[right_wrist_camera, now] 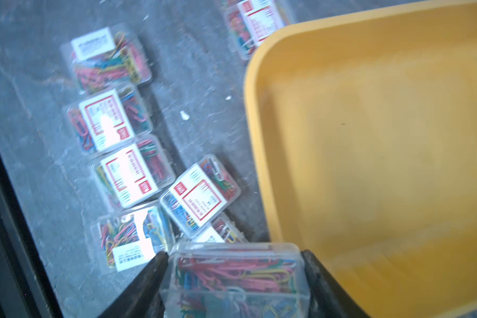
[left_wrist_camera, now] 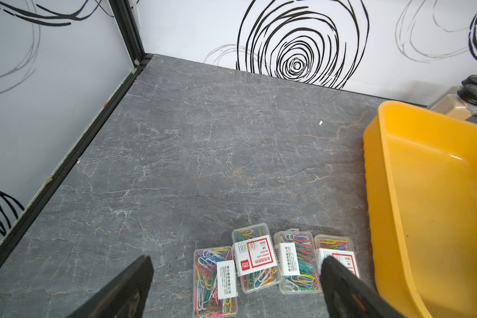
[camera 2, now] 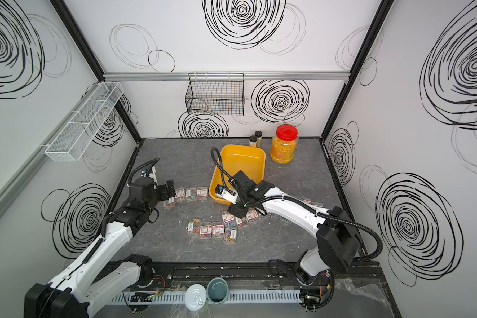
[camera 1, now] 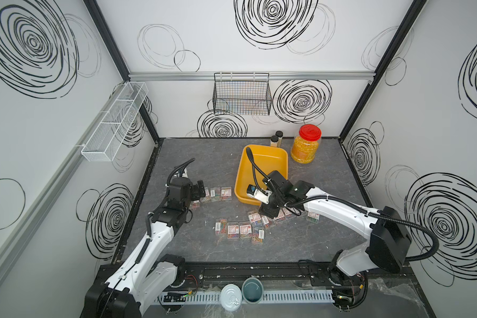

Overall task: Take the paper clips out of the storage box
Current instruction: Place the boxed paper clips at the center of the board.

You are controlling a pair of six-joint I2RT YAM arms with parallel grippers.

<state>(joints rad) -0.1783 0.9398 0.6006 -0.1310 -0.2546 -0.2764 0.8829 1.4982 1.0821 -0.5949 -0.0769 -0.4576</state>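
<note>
The storage box (camera 1: 265, 147) (camera 2: 243, 147) is a yellow tray at the back middle of the table, and the part of its floor (right_wrist_camera: 369, 165) that shows is bare. My right gripper (right_wrist_camera: 234, 253) (camera 1: 267, 213) is shut on one clear case of paper clips (right_wrist_camera: 234, 275) by the tray's front rim. Several more cases of paper clips (camera 1: 240, 230) (right_wrist_camera: 116, 118) lie on the table in front of the tray. My left gripper (left_wrist_camera: 236, 259) (camera 1: 201, 190) is open, low over a row of cases (left_wrist_camera: 255, 258) (camera 1: 221, 192) left of the tray (left_wrist_camera: 383, 165).
A red-lidded jar of yellow grains (camera 1: 306, 146) and two black-capped bottles (camera 1: 276, 137) stand behind the tray. A black wire basket (camera 1: 241, 95) hangs on the back wall and a white mesh shelf (camera 1: 113, 124) on the left wall. A can (camera 1: 231, 297) and a bowl (camera 1: 252, 290) sit at the front rail.
</note>
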